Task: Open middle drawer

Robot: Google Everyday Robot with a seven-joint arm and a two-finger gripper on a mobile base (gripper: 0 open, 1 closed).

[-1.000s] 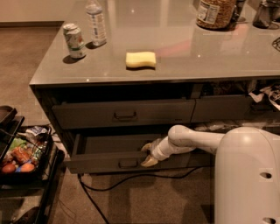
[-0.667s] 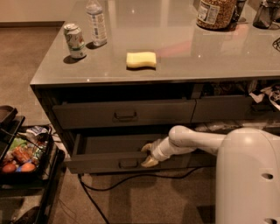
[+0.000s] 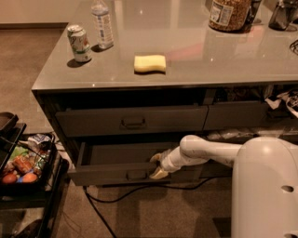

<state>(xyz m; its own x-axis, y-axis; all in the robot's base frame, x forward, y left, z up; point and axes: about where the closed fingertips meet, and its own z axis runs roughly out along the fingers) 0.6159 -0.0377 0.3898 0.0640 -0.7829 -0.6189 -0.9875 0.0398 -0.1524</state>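
Observation:
The middle drawer (image 3: 107, 175) is the wide dark-grey one low in the cabinet. It stands pulled out a short way, with its plain grey inside showing. Its small bar handle (image 3: 137, 175) is at the centre of the front. My gripper (image 3: 158, 166) reaches in from the right on my white arm (image 3: 205, 152). It sits on the top edge of the drawer front, just right of the handle. One finger (image 3: 155, 158) is inside the drawer and the other is outside the front panel, so it loosely straddles the panel.
A shut drawer (image 3: 132, 122) sits above, and a narrower one (image 3: 242, 115) to its right. On the counter (image 3: 195, 65) are a yellow sponge (image 3: 150, 63), a can (image 3: 80, 43), a bottle (image 3: 103, 24) and a jar (image 3: 230, 14). A rack of snacks (image 3: 23, 167) stands at left. A cable (image 3: 100, 200) runs on the floor.

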